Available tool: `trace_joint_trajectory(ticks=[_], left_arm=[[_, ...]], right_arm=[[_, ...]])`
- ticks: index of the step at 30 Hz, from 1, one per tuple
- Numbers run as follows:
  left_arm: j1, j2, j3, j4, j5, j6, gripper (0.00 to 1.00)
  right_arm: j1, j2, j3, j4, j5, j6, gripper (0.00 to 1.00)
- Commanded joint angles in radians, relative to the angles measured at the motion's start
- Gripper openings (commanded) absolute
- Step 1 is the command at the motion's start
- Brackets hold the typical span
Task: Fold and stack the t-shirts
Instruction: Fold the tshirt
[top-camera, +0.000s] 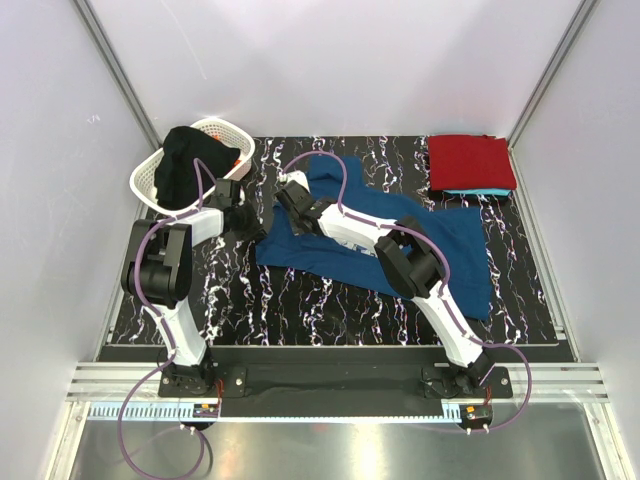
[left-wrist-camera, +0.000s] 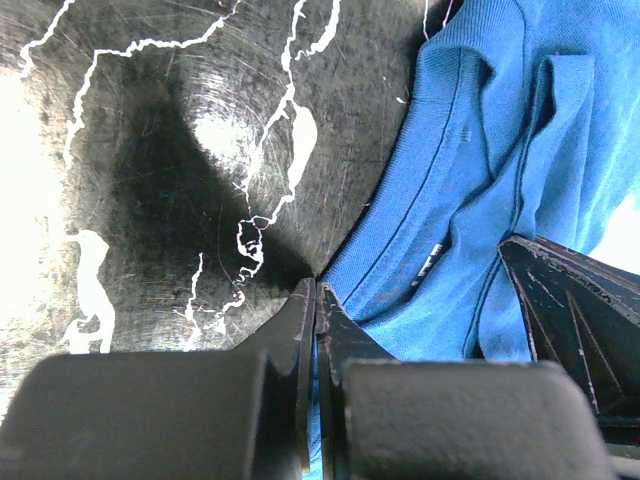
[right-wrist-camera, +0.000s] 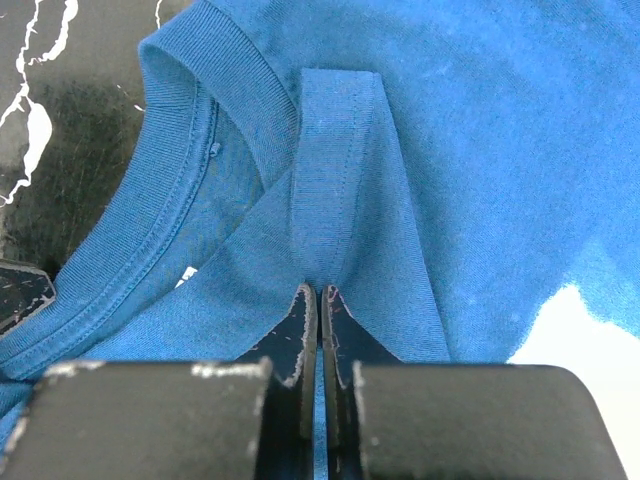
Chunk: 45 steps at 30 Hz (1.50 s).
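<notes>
A blue t-shirt (top-camera: 450, 245) lies spread and rumpled across the black marbled table (top-camera: 300, 300). My left gripper (top-camera: 262, 231) is shut on the shirt's left edge beside the collar; in the left wrist view a sliver of the blue t-shirt (left-wrist-camera: 470, 200) shows between the closed left gripper (left-wrist-camera: 316, 290). My right gripper (top-camera: 292, 215) stands close beside it. In the right wrist view the right gripper (right-wrist-camera: 321, 292) is shut on a raised fold of the blue t-shirt (right-wrist-camera: 450, 150) just right of the collar (right-wrist-camera: 190, 200). A folded red t-shirt (top-camera: 470, 160) rests on a folded turquoise t-shirt (top-camera: 480, 191) at the back right.
A white lattice basket (top-camera: 148, 183) stands at the back left with a dark garment (top-camera: 185, 160) hanging over it. White walls close in the table on three sides. The right gripper's black body (left-wrist-camera: 580, 310) shows at the left wrist view's lower right.
</notes>
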Motion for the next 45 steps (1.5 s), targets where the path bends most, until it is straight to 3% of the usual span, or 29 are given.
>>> trace_joint_trajectory(ticks=[1,24,38,42,43,45], left_arm=[[-0.018,0.010,-0.013,-0.033,-0.051,0.025,0.00],[-0.032,0.016,-0.007,-0.049,-0.065,0.053,0.00],[-0.033,-0.002,0.034,-0.096,-0.095,0.068,0.00],[-0.032,-0.057,0.073,-0.139,-0.132,0.080,0.02],[-0.032,-0.067,0.082,-0.156,-0.140,0.083,0.12],[-0.030,-0.091,0.109,-0.179,-0.150,0.086,0.17]], right_arm=[[0.004,-0.061,0.038,0.001,0.049,0.009,0.00],[-0.036,-0.142,-0.051,0.002,0.187,0.115,0.00],[-0.046,-0.133,-0.040,0.004,0.092,0.097,0.00],[-0.046,-0.141,-0.040,0.004,0.076,0.069,0.13],[-0.046,-0.145,-0.040,0.004,0.073,0.063,0.15],[-0.048,-0.154,-0.040,0.004,0.073,0.042,0.21]])
